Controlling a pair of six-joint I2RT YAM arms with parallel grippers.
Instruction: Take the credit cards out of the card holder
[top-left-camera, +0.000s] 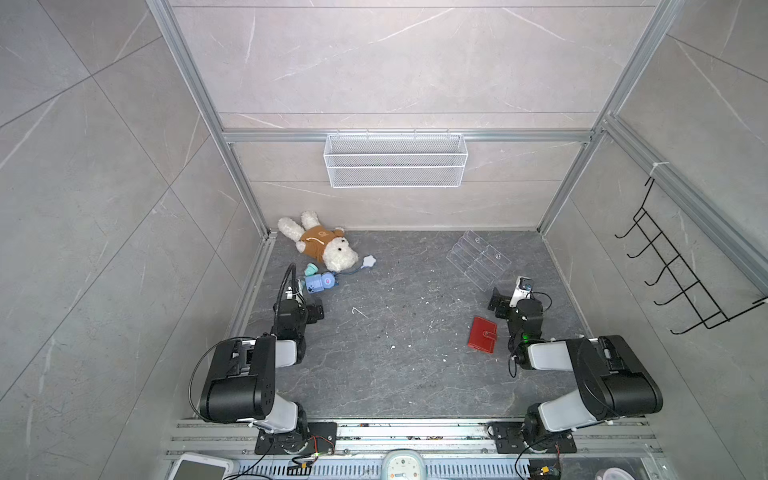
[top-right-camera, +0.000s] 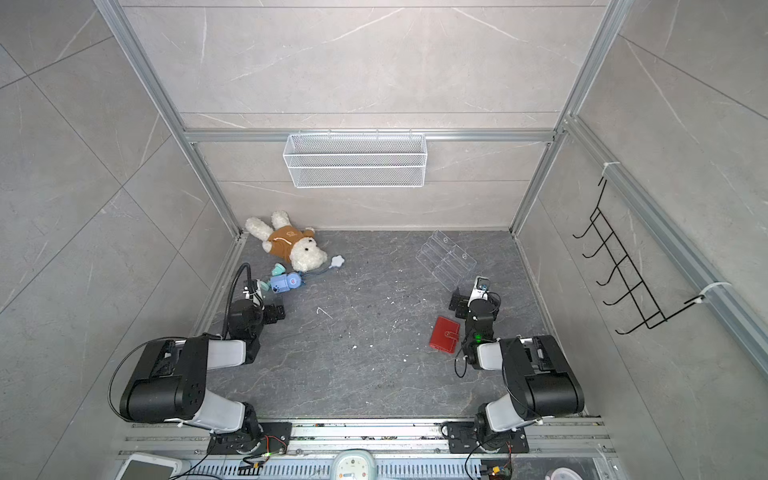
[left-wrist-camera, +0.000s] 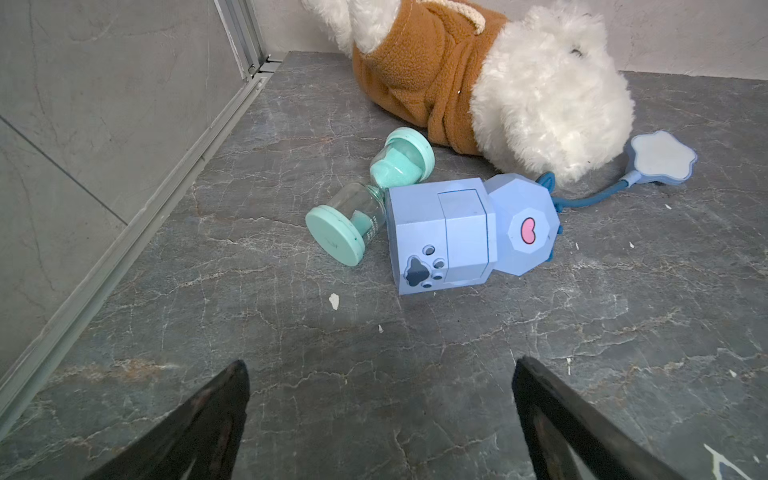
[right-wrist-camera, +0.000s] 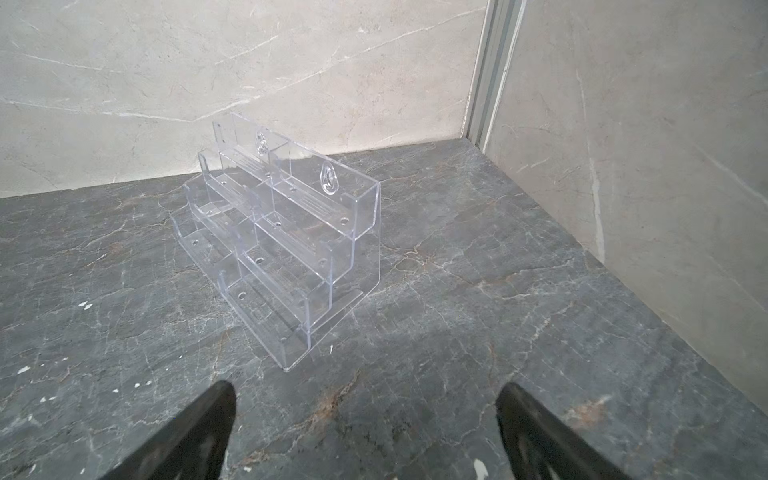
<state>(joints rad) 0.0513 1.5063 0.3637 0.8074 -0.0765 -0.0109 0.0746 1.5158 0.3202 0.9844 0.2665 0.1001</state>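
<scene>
Card holder (top-left-camera: 482, 334) lies shut on the table (top-left-camera: 395, 374), left fingers (left-wrist-camera: 208, 424) and right fingers (right-wrist-camera: 199, 432) spread wide, holding nothing.

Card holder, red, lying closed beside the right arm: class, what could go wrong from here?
1. The card holder is strapped shut and flat; it may slide rather than open.
2. It lies behind the open right gripper, which faces the clear stand; reaching back looks awkward.
3. The open left gripper is far off, by the blue toy.

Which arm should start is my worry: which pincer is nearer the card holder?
The right pincer: the card holder lies just beside its arm, while the left pincer is far across, near the blue toy.
</scene>
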